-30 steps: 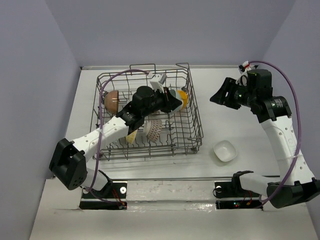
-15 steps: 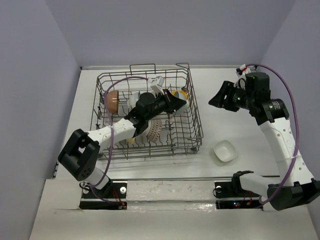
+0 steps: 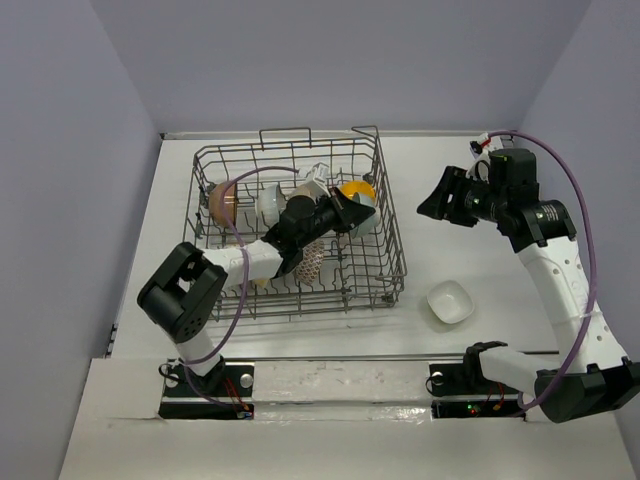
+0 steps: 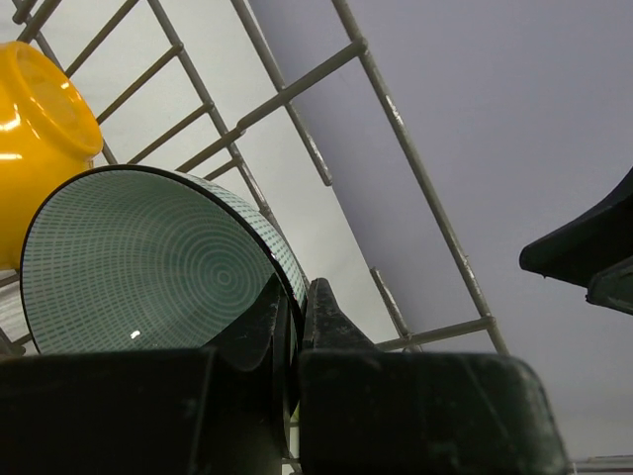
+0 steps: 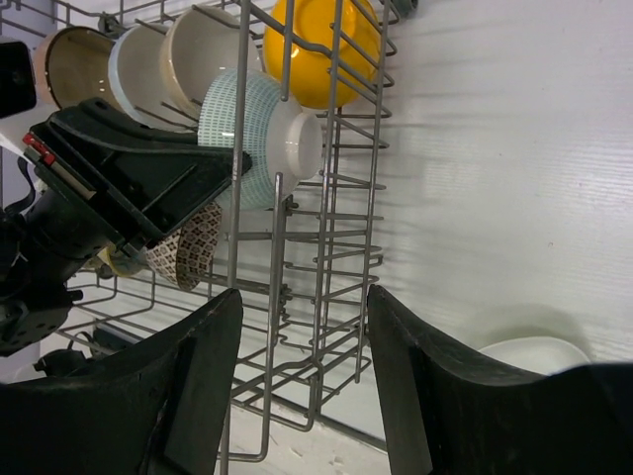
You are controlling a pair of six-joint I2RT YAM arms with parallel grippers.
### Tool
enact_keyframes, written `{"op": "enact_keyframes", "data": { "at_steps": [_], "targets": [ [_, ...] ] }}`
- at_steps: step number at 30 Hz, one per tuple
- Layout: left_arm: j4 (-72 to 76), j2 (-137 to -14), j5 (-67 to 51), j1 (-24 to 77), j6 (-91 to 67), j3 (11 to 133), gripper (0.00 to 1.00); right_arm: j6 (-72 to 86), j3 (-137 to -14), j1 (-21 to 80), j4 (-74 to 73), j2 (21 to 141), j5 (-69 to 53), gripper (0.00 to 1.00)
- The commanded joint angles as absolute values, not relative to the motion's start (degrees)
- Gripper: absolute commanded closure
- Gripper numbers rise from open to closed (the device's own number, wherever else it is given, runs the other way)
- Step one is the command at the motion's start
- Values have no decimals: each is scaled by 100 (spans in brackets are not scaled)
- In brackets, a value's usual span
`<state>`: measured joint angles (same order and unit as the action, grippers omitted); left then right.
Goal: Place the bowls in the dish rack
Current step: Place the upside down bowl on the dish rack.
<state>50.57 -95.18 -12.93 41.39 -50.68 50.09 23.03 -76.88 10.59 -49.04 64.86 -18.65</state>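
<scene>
Left wrist: left hand [image 4: 295,299] pinches teal bowl [image 4: 148,267], inside dish rack [image 4: 415,178].

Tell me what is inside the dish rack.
Inside the dish rack: a brown bowl, pale bowls, a yellow bowl and a teal patterned bowl, its rim pinched by the left claw. The left arm covers part of the rack floor.

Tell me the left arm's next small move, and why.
Probably ease the bowl down: the left gripper pinches the teal patterned bowl by its rim, on edge inside the dish rack beside the yellow bowl; whether it rests on tines is unclear.
</scene>
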Motion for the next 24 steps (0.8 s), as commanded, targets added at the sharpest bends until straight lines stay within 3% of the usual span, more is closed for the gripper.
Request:
{"op": "enact_keyframes", "data": {
  "at_steps": [1, 24],
  "targets": [
    [6152, -9465, -1204, 4122, -5247, 4975, 100, 2180, -7647, 1090, -4693, 6302, -1907, 41],
    [6398, -9721, -1239, 4131, -5493, 4729, 100, 2197, -7444, 1090, -4579, 6284, -1907, 41]
  ]
}}
